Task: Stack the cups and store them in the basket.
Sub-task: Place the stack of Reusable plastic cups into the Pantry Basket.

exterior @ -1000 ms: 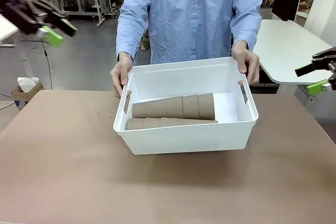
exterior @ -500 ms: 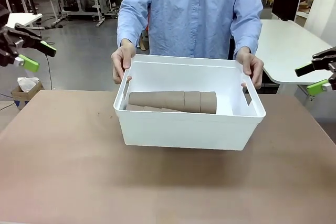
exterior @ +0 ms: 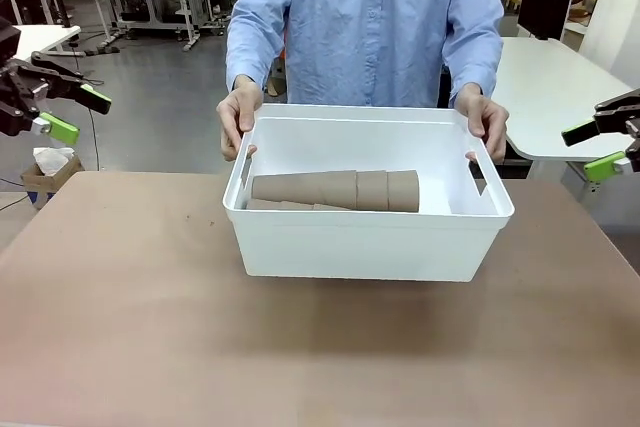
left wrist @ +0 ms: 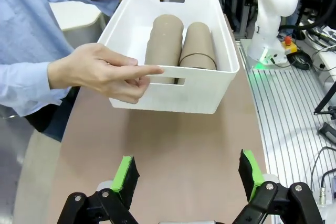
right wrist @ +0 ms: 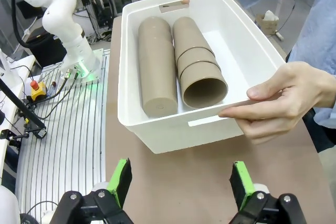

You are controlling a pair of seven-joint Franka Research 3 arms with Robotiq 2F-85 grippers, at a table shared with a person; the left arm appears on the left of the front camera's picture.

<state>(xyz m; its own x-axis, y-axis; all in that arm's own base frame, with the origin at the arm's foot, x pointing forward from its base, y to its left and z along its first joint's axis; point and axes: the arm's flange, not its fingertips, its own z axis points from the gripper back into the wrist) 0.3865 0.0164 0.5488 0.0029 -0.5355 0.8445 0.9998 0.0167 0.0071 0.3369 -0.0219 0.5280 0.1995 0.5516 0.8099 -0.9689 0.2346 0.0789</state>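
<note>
Since 1 s ago the basket has levelled out from a tilt and shifted a bit toward the robot's right; the left tool has dropped from the upper corner to lower at the left edge. Right tool hasn't budged.

Front view: basket held by both of the person's hands, one at the handle end on the robot's left, the other at the end on its right. Can't tell if the base sits on the table or just above it. The cups lie on their sides inside, nested in stacks. Both tools well apart from the basket, fingers spread, holding nothing.

Left wrist view: left tool wide apart, empty, over bare table. Basket ahead, a hand gripping the near handle slot. Two cup stacks side by side.

Right wrist view: right tool also wide apart, empty. Basket near, a hand on its rim. Cup stacks lie lengthwise, only the right one's open mouth toward the camera.

Judgement: stacking and storing look done; the person seems to be taking the basket away. Best for the arms: stay back w/ tools clear of the hands and rim, no reaching in while the basket is carried.
</note>
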